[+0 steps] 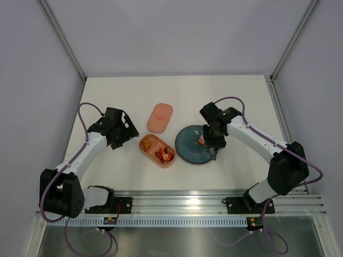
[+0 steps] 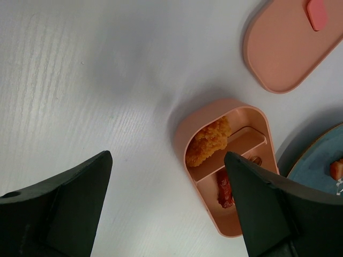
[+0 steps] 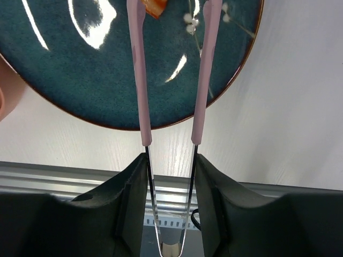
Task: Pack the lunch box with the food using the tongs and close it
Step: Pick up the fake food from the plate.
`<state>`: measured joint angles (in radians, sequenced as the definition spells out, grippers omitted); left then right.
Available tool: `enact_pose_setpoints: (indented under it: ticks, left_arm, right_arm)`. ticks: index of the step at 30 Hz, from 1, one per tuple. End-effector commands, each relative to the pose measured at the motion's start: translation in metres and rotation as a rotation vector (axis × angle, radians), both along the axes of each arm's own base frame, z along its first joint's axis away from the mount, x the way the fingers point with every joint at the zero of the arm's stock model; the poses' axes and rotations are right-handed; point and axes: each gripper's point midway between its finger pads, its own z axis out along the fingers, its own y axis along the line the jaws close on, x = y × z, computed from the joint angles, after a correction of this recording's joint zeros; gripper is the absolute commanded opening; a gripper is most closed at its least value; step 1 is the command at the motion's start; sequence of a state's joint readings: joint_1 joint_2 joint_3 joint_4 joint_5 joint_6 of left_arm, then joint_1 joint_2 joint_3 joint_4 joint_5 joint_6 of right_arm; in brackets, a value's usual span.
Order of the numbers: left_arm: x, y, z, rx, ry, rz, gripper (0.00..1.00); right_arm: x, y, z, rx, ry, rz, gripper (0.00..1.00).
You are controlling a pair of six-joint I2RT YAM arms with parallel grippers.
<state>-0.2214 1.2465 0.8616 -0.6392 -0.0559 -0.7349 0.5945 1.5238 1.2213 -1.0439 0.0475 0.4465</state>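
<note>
The left arm (image 1: 80, 155) is reaching forward from its base over the left side of the counter (image 1: 118, 91), its wrist bending down toward the middle. The left fingers (image 2: 69, 209) are standing wide apart and holding nothing, hanging above bare counter just left of the lunch box (image 2: 236, 160).

The right arm (image 1: 257, 139) is arching in from the right and folding over the round teal plate (image 1: 187, 152), which is sitting just beside the box. The right fingers (image 3: 128, 198) are narrowed onto the tongs (image 3: 140, 80), pinching the two thin arms near their joined end. The pink-sleeved arms are pointing out over the plate with a gap between them, and their tips are running out of the wrist view. An orange piece of food (image 3: 154, 6) is lying on the plate close beside one tong arm; whether they are touching cannot be told.

The box base is lying open on the counter, a breaded orange piece (image 2: 209, 142) sitting in one compartment and a red piece (image 2: 225, 187) in the other. Its lid (image 1: 160, 118) is lying flat beyond the base, apart from it, red mark facing up. A metal rail (image 1: 214, 198) is running along the near counter edge.
</note>
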Motion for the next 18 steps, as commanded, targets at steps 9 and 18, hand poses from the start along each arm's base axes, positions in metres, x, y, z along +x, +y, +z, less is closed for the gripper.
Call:
enact_pose_setpoints:
  ticks: [9,18]
  left_arm:
    - [0.007,-0.004,0.001,-0.015,-0.025,-0.003,0.9]
    - [0.005,-0.002,0.0,-0.008,-0.021,-0.003,0.9]
  right_arm:
    - [0.007,0.025,0.004,0.151,-0.005,-0.044,0.47]
    - [0.017,0.027,-0.003,0.12,0.003,-0.058,0.47]
